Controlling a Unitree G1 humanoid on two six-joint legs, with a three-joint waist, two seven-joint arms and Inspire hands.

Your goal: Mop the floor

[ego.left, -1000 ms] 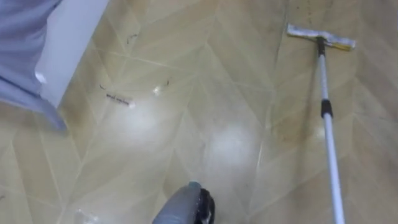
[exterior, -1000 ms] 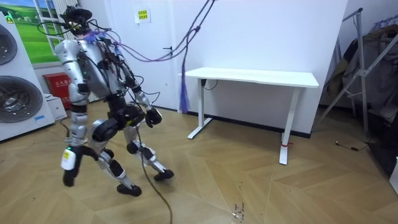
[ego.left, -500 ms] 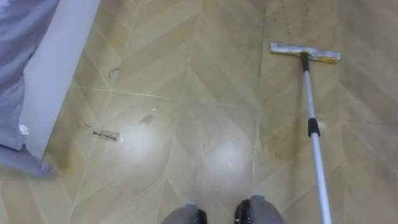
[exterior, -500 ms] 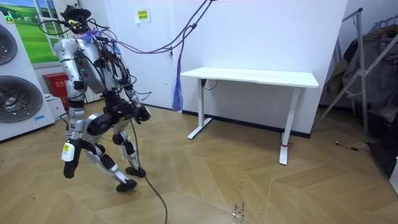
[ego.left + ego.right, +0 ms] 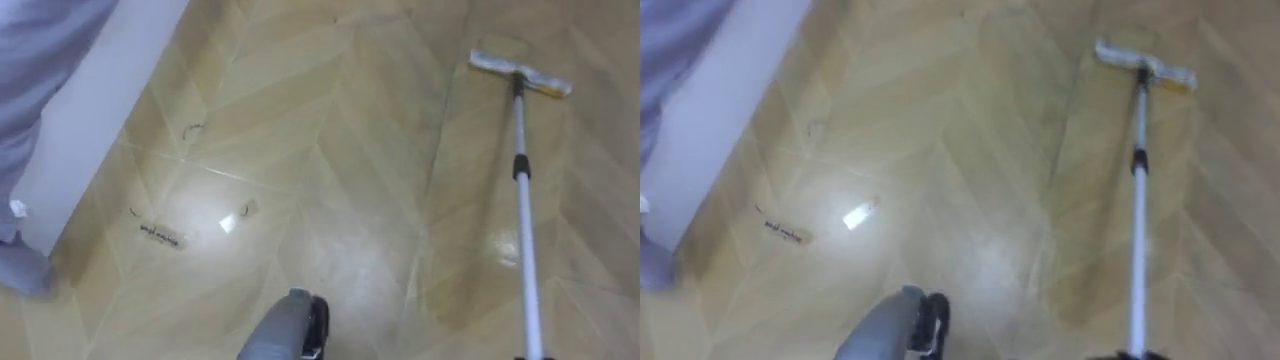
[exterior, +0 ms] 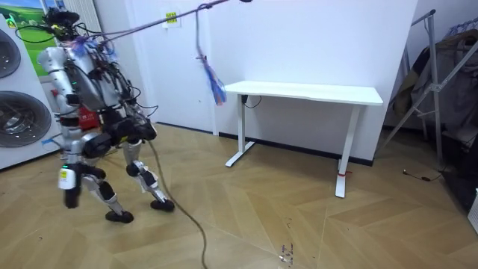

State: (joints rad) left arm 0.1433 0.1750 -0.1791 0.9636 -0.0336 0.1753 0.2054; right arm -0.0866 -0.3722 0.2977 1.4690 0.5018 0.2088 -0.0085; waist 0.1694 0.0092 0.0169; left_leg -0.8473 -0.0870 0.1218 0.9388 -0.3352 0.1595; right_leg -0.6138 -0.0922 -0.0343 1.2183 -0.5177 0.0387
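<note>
**Flat Mop Laid Out on Wood Floor Ahead of Humanoid**

A flat mop (image 5: 524, 220) is seen lying on the herringbone wood floor (image 5: 340, 150) to the robot's front right. Its pale head (image 5: 520, 74) is laid flat on the boards at the far end. Its light pole, banded once in black, is run back to the lower right edge of the eye views. A darker strip of floor is seen beside the pole. Two small scraps are seen on the boards to the front left, a dark scrap (image 5: 160, 235) and a pale scrap (image 5: 236, 216) near it. At the far left, a white panel (image 5: 100, 110) is bordered by grey-blue cloth (image 5: 40, 50).

In the room view the robot is caught with knees bent and one foot ahead of the other. It is placed beside two stacked washing machines (image 6: 19, 112) at the room view's left; what is held in their drums cannot be told. A red box (image 6: 89, 118) is partly hidden behind the robot, and its contents cannot be made out. A white table (image 6: 302, 93) is set well apart at the centre. The left hand (image 6: 70, 196) is hung low and the right hand (image 6: 146, 131) is carried at hip height. Whether either is open, closed or gripping the pole cannot be told.
</note>
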